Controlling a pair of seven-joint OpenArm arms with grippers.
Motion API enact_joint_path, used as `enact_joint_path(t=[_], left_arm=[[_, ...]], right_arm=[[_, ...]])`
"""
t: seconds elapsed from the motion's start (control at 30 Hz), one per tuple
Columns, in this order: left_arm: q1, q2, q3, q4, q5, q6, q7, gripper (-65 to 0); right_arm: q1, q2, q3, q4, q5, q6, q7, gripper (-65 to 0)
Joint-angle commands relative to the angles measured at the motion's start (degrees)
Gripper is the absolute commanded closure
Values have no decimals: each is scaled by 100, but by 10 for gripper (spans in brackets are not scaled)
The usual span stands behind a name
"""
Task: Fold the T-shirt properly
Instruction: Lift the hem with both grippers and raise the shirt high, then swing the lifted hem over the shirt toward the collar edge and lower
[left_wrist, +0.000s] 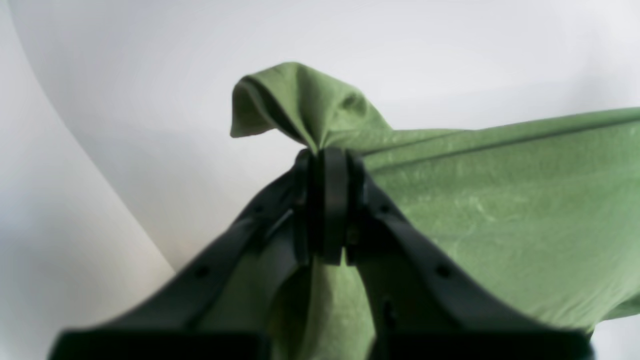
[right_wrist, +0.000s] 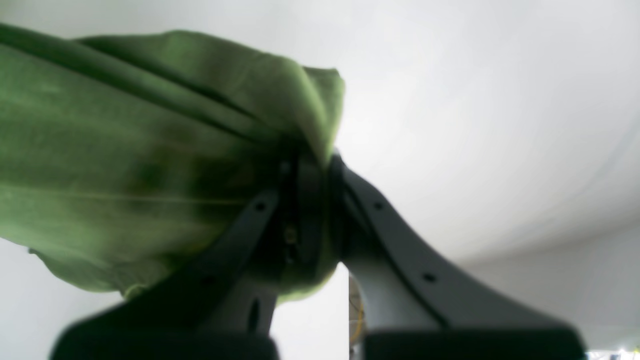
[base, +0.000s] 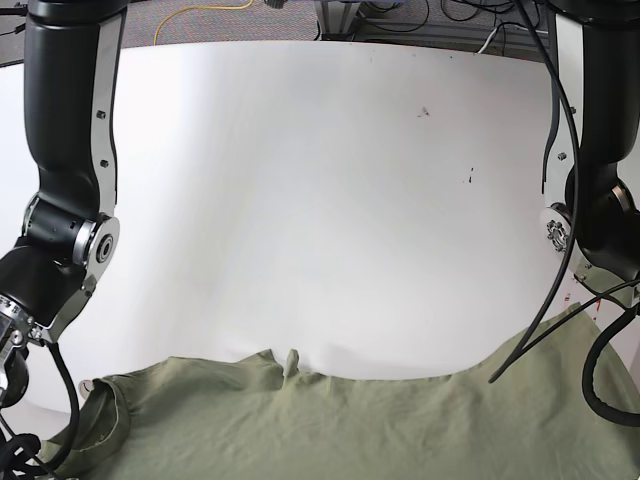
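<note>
Green soft cotton T-shirt (base: 330, 425) stretches sideways between both arms, left end effector (left_wrist: 327, 155) and right end effector (right_wrist: 310, 160) each pinching one end

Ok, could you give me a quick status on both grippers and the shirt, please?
Left gripper shut on the T-shirt. Right gripper shut on it too. Nothing in the way.

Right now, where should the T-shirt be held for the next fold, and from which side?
Probably keep the present holds. The left end effector is shut on a bunched corner of the T-shirt, the right end effector on another bunch; in both wrist views a taut edge runs away from the grip. Entering again from the outer sides looks safest.
</note>
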Motion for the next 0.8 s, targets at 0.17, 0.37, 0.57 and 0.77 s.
enact_joint_path(t=[0.17,0.37,0.57,0.77], left_arm=[[474,-62,-30,84,49,28,-158,0],[1318,-70,-48,225,-259,-95,-158,0],[2364,-70,-48,612,-488,-130,-105,0],[3577,-70,-215,964,-549,-139,-44,0]], right_arm=[[-728,225,405,861,-130,-51,-467,-8],[-2099,225,678,1890,-156,-51,-687,-8],[-3435,172,1065,2734,-130,-51,-810,-8],[-4578,-74,1531,2945,-130,-51,-819,-6]])
